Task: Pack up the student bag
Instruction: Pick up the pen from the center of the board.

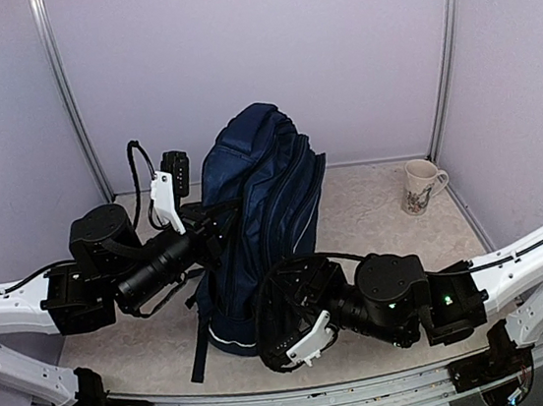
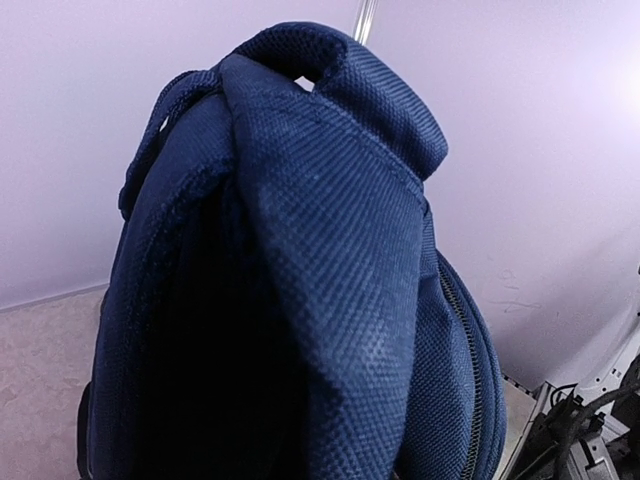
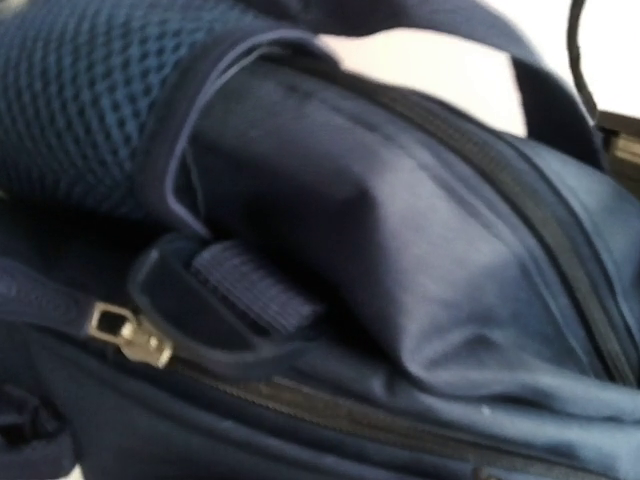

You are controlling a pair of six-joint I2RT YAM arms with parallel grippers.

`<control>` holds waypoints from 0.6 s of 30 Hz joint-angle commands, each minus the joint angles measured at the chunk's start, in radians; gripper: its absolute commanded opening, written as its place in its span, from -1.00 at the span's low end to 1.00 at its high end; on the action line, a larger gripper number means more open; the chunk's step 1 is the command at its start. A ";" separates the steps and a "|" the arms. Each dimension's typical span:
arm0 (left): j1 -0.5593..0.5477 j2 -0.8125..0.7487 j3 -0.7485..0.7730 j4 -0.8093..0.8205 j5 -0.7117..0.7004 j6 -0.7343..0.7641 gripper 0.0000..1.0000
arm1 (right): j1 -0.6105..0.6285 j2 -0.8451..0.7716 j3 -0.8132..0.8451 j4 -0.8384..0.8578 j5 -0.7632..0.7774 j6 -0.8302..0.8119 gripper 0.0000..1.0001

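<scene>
At the table's [image 1: 375,235] centre, the navy student bag [image 1: 262,189] stands upright. The left gripper [image 1: 210,228] is closed at its nine o'clock side. The right gripper [image 1: 280,333] is at its five o'clock base, jaw state unclear.

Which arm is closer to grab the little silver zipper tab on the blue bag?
Probably the right arm: its camera sees the zipper tab close up. The left arm faces the top of the bag, no tab in view.

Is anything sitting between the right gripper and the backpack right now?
Nothing visible. The right gripper is close against the lower near side of the backpack, and its camera shows only blue fabric and a zip pull. The mug stands apart at the far right.
</scene>
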 commanded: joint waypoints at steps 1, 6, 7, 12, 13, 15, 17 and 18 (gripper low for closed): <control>-0.010 -0.028 0.007 0.121 0.030 0.008 -1.00 | -0.006 0.050 -0.013 0.211 0.230 -0.223 0.19; -0.010 -0.039 0.003 0.111 0.040 0.016 -1.00 | -0.005 0.087 -0.022 0.408 0.298 -0.391 0.09; -0.009 -0.044 0.004 0.108 0.038 0.016 -1.00 | -0.004 0.095 -0.020 0.445 0.314 -0.422 0.06; -0.013 -0.066 -0.007 0.097 0.034 0.018 -1.00 | -0.005 0.102 0.006 0.492 0.343 -0.463 0.02; -0.013 -0.071 -0.011 0.098 0.030 0.019 -1.00 | -0.004 0.092 0.010 0.468 0.342 -0.453 0.02; -0.013 -0.081 -0.017 0.092 0.022 0.023 -1.00 | -0.005 0.072 0.017 0.406 0.337 -0.418 0.03; -0.013 -0.092 -0.021 0.087 0.017 0.025 -1.00 | -0.004 0.055 0.029 0.363 0.334 -0.380 0.01; -0.013 -0.098 -0.025 0.086 0.013 0.026 -1.00 | -0.005 0.044 0.037 0.337 0.331 -0.358 -0.05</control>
